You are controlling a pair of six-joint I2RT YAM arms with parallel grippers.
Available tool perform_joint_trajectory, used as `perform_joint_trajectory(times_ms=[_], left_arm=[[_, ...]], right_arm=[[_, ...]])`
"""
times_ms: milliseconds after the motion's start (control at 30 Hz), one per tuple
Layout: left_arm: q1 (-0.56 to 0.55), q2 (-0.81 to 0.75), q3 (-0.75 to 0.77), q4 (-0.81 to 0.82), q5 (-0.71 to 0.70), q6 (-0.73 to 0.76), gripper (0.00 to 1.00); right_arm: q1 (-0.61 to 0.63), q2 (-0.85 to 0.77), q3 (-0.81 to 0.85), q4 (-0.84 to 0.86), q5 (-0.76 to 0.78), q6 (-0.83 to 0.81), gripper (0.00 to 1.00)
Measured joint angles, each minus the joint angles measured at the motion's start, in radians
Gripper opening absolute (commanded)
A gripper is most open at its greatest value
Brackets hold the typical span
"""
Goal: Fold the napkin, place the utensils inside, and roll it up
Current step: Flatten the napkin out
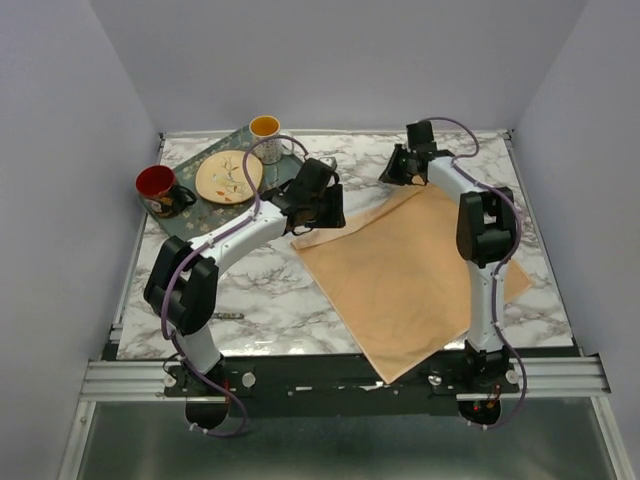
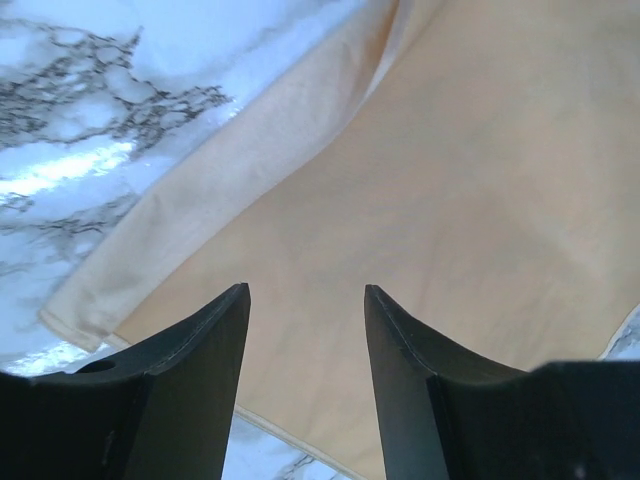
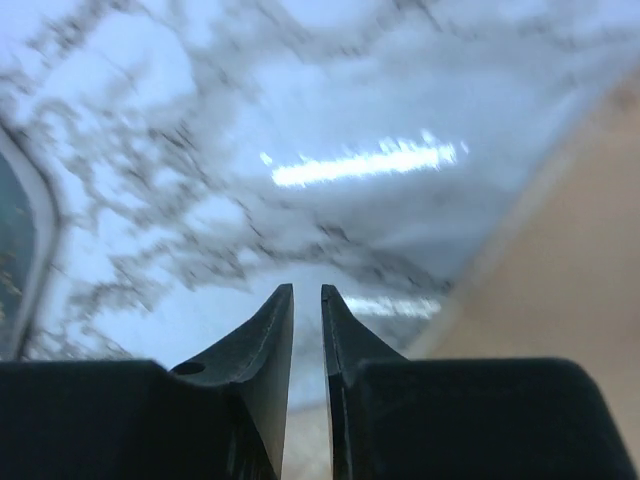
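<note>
The peach-tan napkin (image 1: 410, 270) lies spread on the marble table (image 1: 250, 290), and its near corner hangs over the front edge. My left gripper (image 1: 318, 215) hovers over the napkin's left corner. In the left wrist view it (image 2: 305, 290) stands open above the napkin (image 2: 450, 200), where a folded hem shows, and nothing is between the fingers. My right gripper (image 1: 392, 172) is at the napkin's far corner. In the right wrist view it (image 3: 307, 288) has only a narrow gap, with bare marble showing through. A thin dark sliver (image 1: 230, 316) lies by the left arm. I cannot make out the utensils.
A green placemat (image 1: 200, 218) at the back left carries a red mug (image 1: 155, 183), a cream floral plate (image 1: 228, 177) and a yellow-rimmed mug (image 1: 265, 130). A metal rail (image 1: 340, 375) runs along the front edge. Grey walls enclose the table on three sides.
</note>
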Motion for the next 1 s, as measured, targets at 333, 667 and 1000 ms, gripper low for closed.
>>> perform_joint_trajectory(times_ms=[333,667,1000], left_arm=[[0.057,0.002,0.033,-0.037,0.056,0.015,0.55],[0.036,0.081,0.002,-0.057,0.022,0.012,0.54],[0.038,0.081,-0.097,-0.082,-0.016,0.011,0.53]], right_arm=[[-0.005,0.071,0.304,-0.08,0.024,-0.011,0.41],[-0.051,0.013,0.267,-0.24,0.156,-0.129,0.28],[-0.11,0.057,0.246,-0.286,0.142,-0.135,0.24]])
